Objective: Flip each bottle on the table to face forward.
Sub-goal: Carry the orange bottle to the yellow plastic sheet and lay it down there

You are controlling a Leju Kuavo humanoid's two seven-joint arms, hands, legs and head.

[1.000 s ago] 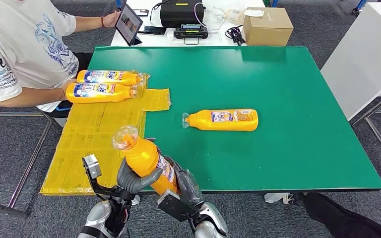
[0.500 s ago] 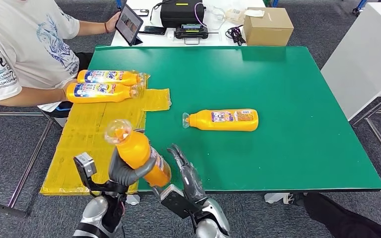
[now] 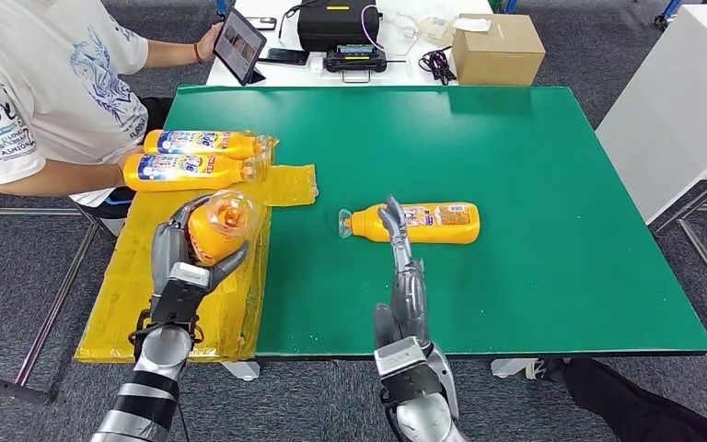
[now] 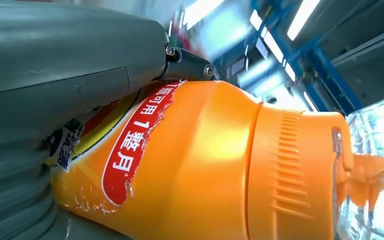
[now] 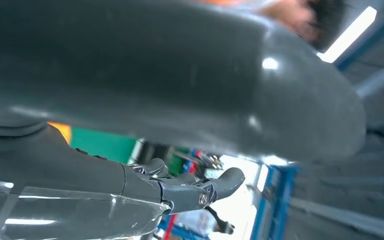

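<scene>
**Left hand held 1 orange bottle above the yellow mat; 3 more lay on the table**

The held bottle (image 3: 218,224) was bright orange with a ribbed orange collar, a clear cap (image 4: 375,170) and a torn red label printed with white characters. The left hand (image 3: 184,258) gripped it around the body, fingers wrapped on both sides, with the cap end pointing up toward the head camera. It sat above the yellow mat (image 3: 156,276) at the table's near left corner.

A second orange bottle (image 3: 411,222) lay on its side near the middle of the green table (image 3: 534,157), clear cap pointing left, a label strip facing up. The right hand (image 3: 396,241) was raised in front of it, fingers extended, apart and holding nothing; in the head view its fingertips overlapped the bottle's neck end, and whether they touched it could not be told.

2 more orange bottles (image 3: 191,157) lay side by side at the far left edge, blue-and-white labels up, caps pointing right. A person (image 3: 41,92) in a white printed shirt sat just beside them, forearm close to the nearer one. Beyond the table stood a tablet (image 3: 238,43), a black case (image 3: 337,23) and a cardboard box (image 3: 496,48).
</scene>
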